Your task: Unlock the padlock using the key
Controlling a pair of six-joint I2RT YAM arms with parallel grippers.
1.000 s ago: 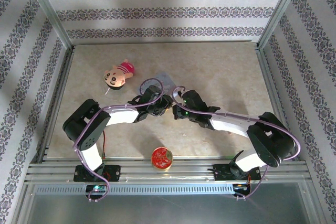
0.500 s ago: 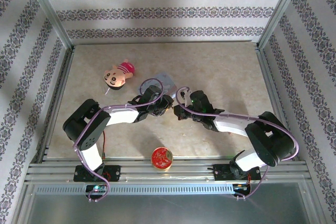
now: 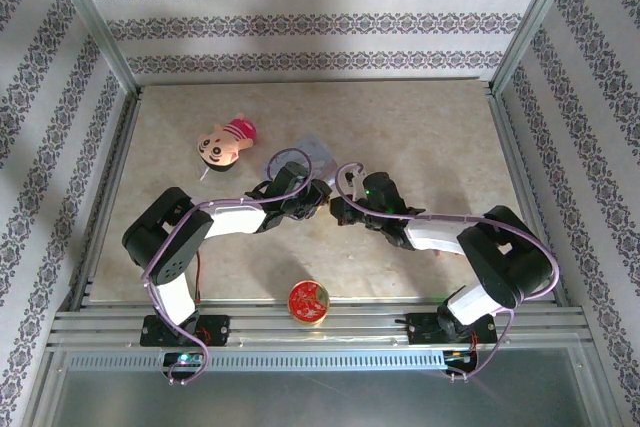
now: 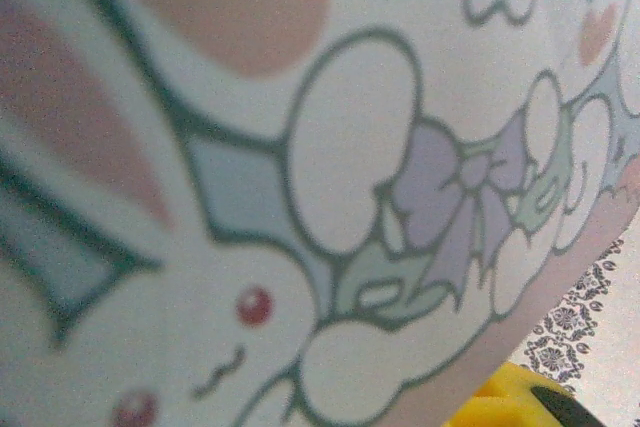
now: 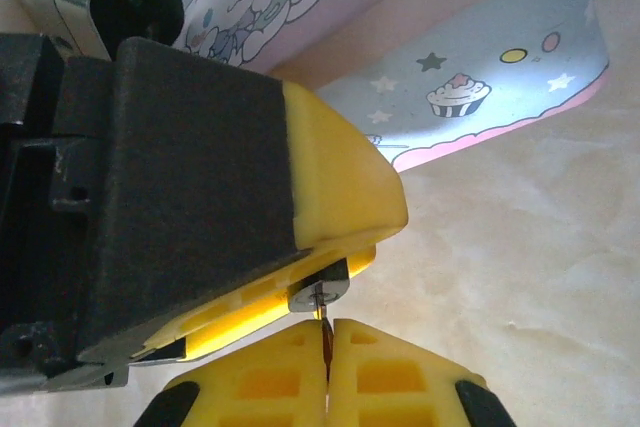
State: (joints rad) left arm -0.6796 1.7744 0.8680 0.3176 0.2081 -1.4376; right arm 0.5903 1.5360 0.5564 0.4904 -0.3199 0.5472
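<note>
Both your arms lie low, elbows bent inward, meeting tip to tip mid-counter. Left gripper (image 3: 321, 198) pinches the padlock (image 5: 318, 295); right gripper (image 5: 327, 330) is pressed together on the key (image 5: 324, 313), tip touching the padlock's silvery end.

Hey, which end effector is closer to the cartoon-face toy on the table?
Left. The left end effector is to the right of the toy and closer to the arm bases. The right end effector faces it from the other side, farther right still.
</note>
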